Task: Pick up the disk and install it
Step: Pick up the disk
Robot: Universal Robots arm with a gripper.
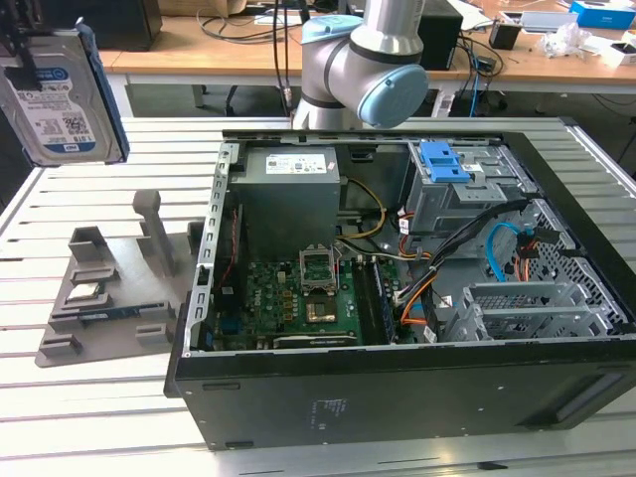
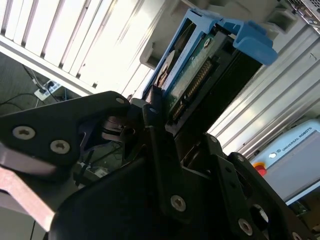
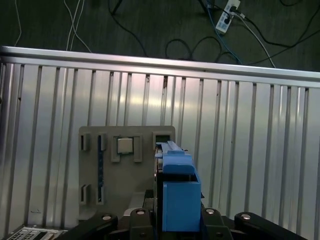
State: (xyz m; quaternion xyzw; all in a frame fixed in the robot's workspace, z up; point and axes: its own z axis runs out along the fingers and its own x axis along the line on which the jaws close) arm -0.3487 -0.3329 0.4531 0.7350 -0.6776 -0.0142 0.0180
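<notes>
In the exterior view, holds the disk (image 1: 60,99) high and well apart from the case (image 1: 328,407), off toward the exterior view's left of it, long axis upright and running straight out from the gripper (image 2: 162,112) clamped on its near end.

Arm (image 1: 363,70): grey joints with pale blue caps, one silver link rising out of the top of the exterior view. Gripper (image 3: 177,217): black, wrist turned downward, fingers (image 2: 156,135) clamped on either side of the disk (image 1: 62,94), which hangs roughly upright in the air.
</notes>
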